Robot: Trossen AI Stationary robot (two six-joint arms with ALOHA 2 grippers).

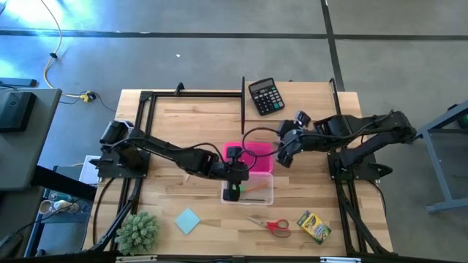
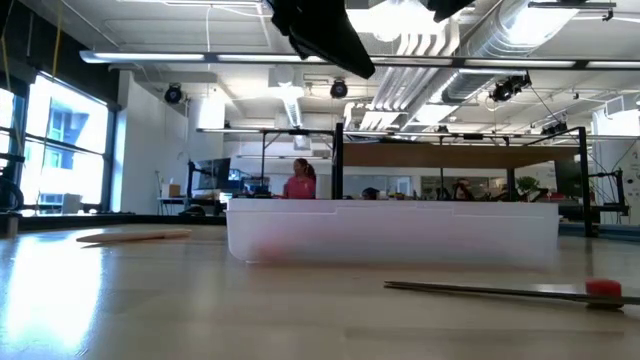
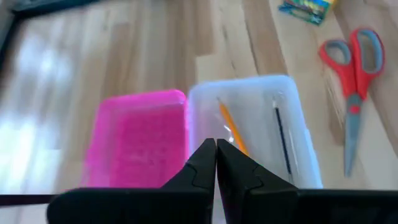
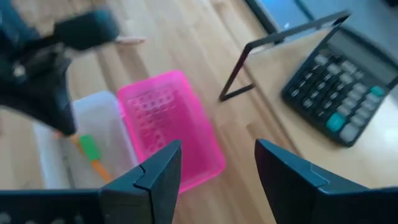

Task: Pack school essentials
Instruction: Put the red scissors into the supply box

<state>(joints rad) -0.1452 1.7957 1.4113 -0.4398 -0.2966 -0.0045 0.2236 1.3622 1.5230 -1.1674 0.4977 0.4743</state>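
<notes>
A clear plastic box [image 1: 252,191] lies mid-table with its pink lid [image 1: 252,155] on the table against its far side. In the box are a green eraser [image 4: 89,147], an orange pencil [image 3: 233,134] and a thin dark pen [image 3: 283,140]. My left gripper [image 3: 216,149] hangs shut and empty high over the box [image 3: 249,124], above the eraser end; it touches nothing inside. My right gripper [image 4: 217,158] stands open in the air over the pink lid's [image 4: 168,124] right end. Red-handled scissors [image 1: 270,225], a crayon box [image 1: 314,226] and a blue notepad [image 1: 188,220] lie near the front edge.
A black calculator [image 1: 265,96] lies at the far edge beside a thin black stand frame [image 4: 273,56]. A fuzzy green plant [image 1: 137,231] sits at the near left corner. A pale wooden stick [image 2: 135,236] lies left of the box. People stand in the room behind.
</notes>
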